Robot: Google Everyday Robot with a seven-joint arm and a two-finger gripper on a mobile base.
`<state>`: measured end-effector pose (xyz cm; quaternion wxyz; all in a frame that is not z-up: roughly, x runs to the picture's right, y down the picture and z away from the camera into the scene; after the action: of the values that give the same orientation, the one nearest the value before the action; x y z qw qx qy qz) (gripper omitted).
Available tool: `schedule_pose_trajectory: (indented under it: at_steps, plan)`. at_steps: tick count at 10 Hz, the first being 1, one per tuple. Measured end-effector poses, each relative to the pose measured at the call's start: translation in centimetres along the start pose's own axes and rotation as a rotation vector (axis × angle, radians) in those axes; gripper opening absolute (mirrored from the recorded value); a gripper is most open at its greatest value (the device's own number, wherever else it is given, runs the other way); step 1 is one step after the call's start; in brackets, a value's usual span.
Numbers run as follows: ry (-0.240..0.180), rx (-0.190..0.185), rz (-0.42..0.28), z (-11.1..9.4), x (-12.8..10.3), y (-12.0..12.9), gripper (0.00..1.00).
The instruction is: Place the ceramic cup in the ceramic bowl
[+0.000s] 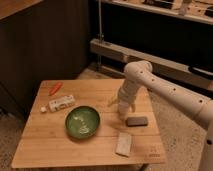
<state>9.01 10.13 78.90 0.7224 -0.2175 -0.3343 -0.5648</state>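
Note:
The dark green ceramic bowl [82, 121] sits empty on the wooden table [45, 145], left of centre. My gripper [125, 107] hangs from the white arm [165, 90], which reaches in from the right, and is low over the table just right of the bowl. A small whitish shape right under the gripper may be the ceramic cup [125, 111]. It merges with the white wrist, so I cannot tell whether it is held.
A white bottle and an orange item [55, 88] lie at the table's back left. A dark grey block [136, 121] lies just right of the gripper. A pale block [123, 144] lies near the front edge. Dark cabinets and a rail stand behind.

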Motion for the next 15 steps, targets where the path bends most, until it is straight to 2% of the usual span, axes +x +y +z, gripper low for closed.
schedule_pose_trajectory:
  at_steps: [1,2,3,4,5,6,7,8,9,10,12,13,14,15]
  plan:
    - [0.012,-0.009,-0.001,-0.3,-0.1,-0.1,0.8]
    - [0.048,-0.035,0.004,-0.9,-0.1,-0.4,0.8]
    - [0.125,-0.054,0.01,-2.0,-0.2,-1.0,0.8]
    - [0.227,-0.069,0.02,-3.6,0.0,-0.8,0.8]
    - [0.298,-0.066,0.031,-4.7,0.1,-0.9,0.8]
    - [0.365,-0.032,0.051,-6.2,0.9,-0.6,0.8]
    - [0.373,-0.012,0.069,-6.8,1.8,0.3,0.8]
    - [0.36,0.011,0.079,-7.1,2.7,1.0,0.8]
    - [0.322,0.057,0.086,-7.3,4.2,1.7,0.8]
    - [0.268,0.074,0.1,-7.2,5.9,2.9,0.8]
    - [0.132,0.12,0.122,-6.7,9.1,4.5,0.8]
    - [0.051,0.14,0.129,-6.6,10.2,6.4,0.8]
    - [0.019,0.151,0.117,-6.7,10.7,6.8,0.8]
    - [0.009,0.16,0.098,-6.9,10.7,6.6,0.8]
